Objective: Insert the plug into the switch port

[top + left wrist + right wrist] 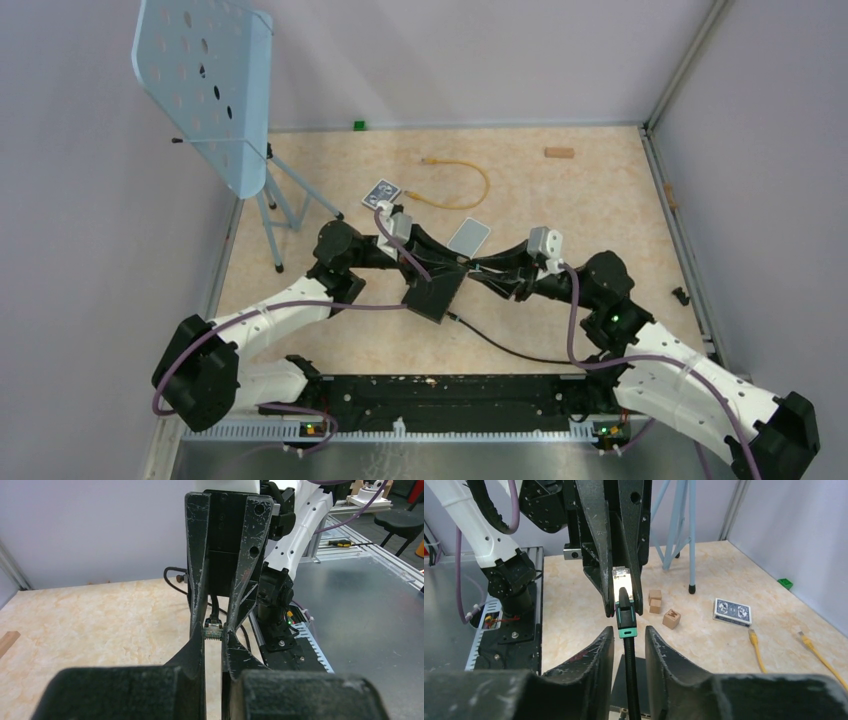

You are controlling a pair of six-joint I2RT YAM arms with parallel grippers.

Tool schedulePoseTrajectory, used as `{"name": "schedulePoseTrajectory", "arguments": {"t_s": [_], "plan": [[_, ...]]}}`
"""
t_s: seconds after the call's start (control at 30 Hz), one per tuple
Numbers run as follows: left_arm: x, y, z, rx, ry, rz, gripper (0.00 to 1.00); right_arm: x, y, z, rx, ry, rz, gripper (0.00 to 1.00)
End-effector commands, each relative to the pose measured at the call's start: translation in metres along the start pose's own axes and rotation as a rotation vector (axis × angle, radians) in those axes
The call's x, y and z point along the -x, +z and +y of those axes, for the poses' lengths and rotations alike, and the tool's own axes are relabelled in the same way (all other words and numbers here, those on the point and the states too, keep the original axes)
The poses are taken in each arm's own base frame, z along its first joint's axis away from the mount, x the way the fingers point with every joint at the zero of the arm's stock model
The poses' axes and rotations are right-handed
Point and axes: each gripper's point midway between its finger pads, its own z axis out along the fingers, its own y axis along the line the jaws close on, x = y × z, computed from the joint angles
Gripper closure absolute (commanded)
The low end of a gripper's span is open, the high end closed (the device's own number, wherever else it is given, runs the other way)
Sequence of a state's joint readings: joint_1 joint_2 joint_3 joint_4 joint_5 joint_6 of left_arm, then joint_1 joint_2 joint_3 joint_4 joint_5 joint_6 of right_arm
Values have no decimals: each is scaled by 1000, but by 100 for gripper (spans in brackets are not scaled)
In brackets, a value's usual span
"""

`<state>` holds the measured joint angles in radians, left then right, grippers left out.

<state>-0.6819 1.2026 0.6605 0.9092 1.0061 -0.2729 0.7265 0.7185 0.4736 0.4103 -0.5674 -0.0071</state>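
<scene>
Black matte box (432, 297) lies on the worktop (580, 210) w/ its switch port not visible, plug (214, 630) pinched in the left gripper (214, 636) high above it, right gripper (627, 630) open-jawed either side of the cable (631, 690), so prob. pickup's done, insertion's yet to do.

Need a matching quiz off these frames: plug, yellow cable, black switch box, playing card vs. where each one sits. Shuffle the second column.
Things:
1. plug
2. yellow cable
3. black switch box
4. playing card

Places:
A. mid-table, beneath the plug
B. pinched in the left tool
C. loose on the table's far side, nothing gripping it
D. on the table beside the blue stand's leg

Pairs: 1-B, 2-C, 3-A, 4-D
</scene>
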Motion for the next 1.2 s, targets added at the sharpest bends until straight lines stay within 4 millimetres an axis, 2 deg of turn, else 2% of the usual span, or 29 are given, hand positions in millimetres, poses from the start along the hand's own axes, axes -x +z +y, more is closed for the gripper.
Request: {"name": "schedulePoseTrajectory", "arguments": {"t_s": [0.0, 0.13, 0.33, 0.57, 0.77, 1.1, 1.17], "plan": [[27, 1, -12, -48, 105, -61, 100, 44, 0, 10, 39, -39, -131, 69], [31, 0, -18, -65, 119, -74, 100, 51, -2, 18, 77, -44, -167, 70], [34, -3, -22, -64, 127, -79, 100, 50, -5, 31, 146, -53, -161, 69], [38, -5, -28, -74, 144, -81, 100, 45, -10, 29, 119, -69, -134, 64], [37, -4, -29, -83, 141, -77, 100, 52, -10, 27, 110, -65, -165, 70], [36, -4, -33, -102, 142, -73, 100, 47, -4, 23, 98, -44, -163, 81], [37, -5, -34, -101, 145, -74, 100, 46, -4, 22, 97, -43, -160, 80]]}}
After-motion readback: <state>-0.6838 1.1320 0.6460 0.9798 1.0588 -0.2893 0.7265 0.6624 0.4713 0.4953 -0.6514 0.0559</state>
